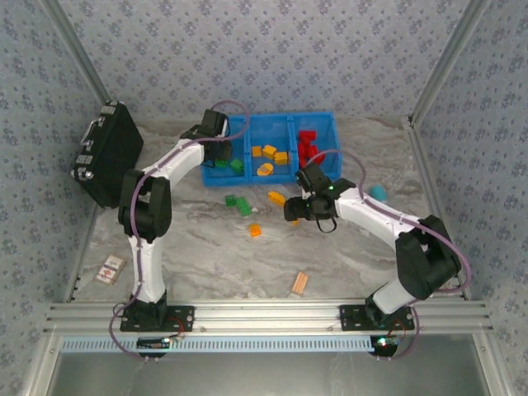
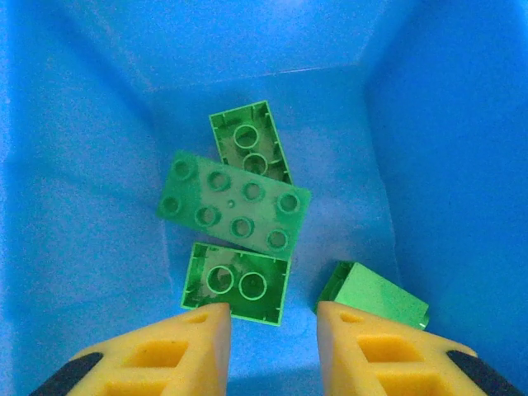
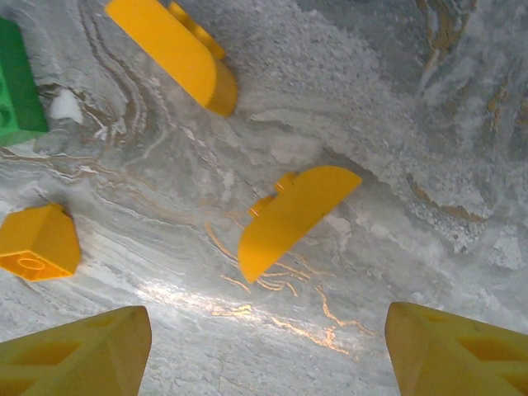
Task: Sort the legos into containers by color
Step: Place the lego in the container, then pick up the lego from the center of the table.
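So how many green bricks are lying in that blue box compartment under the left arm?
4. A flat eight-stud plate lies across two green bricks; a fourth sits apart at the right wall. More could be hidden underneath.

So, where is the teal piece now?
In the top view, the teal piece lies on the table, right of the blue bin, beside the right arm's forearm.

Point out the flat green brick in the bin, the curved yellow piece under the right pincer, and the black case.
Flat green brick [image 2: 233, 205], left wrist, studded top.
Curved yellow piece [image 3: 290, 216], right wrist, flat face.
Black case [image 1: 113, 151], top external, lid.
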You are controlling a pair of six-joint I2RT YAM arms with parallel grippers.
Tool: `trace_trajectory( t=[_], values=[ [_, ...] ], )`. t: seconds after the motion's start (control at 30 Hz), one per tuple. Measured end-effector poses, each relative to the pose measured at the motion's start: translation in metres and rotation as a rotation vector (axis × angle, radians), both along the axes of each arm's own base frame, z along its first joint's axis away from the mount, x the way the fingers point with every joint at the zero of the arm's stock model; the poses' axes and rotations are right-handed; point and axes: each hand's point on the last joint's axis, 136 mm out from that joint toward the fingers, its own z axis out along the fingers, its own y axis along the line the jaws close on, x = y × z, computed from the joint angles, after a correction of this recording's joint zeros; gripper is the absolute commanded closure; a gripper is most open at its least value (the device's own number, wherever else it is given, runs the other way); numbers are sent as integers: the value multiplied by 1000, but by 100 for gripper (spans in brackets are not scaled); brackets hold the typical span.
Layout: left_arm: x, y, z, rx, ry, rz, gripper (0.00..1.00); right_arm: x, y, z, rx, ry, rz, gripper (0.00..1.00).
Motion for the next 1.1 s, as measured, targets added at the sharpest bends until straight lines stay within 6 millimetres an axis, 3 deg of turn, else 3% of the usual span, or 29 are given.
trace_trajectory(
  t=[0.33, 0.47, 0.5, 0.57, 0.67, 0.7, 0.9, 1.1],
  values=[
    [-3, -4, 4, -18, 6, -17, 65, 8, -5, -12, 17, 15, -63, 29],
    [-13, 0, 26, -18, -12, -30, 59, 13, -4, -22, 27, 34, -85, 31],
    [-18, 2, 37, -17, -25, -35, 56, 13, -3, -25, 26, 42, -89, 32],
    [-26, 4, 60, -22, -62, -46, 35, 14, -3, -34, 20, 58, -97, 33],
    [-41, 10, 101, -29, -137, -66, 16, 15, -4, -47, 10, 86, -113, 35],
    [-47, 12, 113, -27, -162, -75, 0, 16, -4, -51, 7, 93, -116, 35],
    [-87, 32, 155, -13, -268, -79, 0, 21, -4, -63, -4, 114, -131, 36],
    [-126, 53, 158, -52, -343, -74, 0, 26, -3, -63, -2, 110, -134, 41]
  ],
)
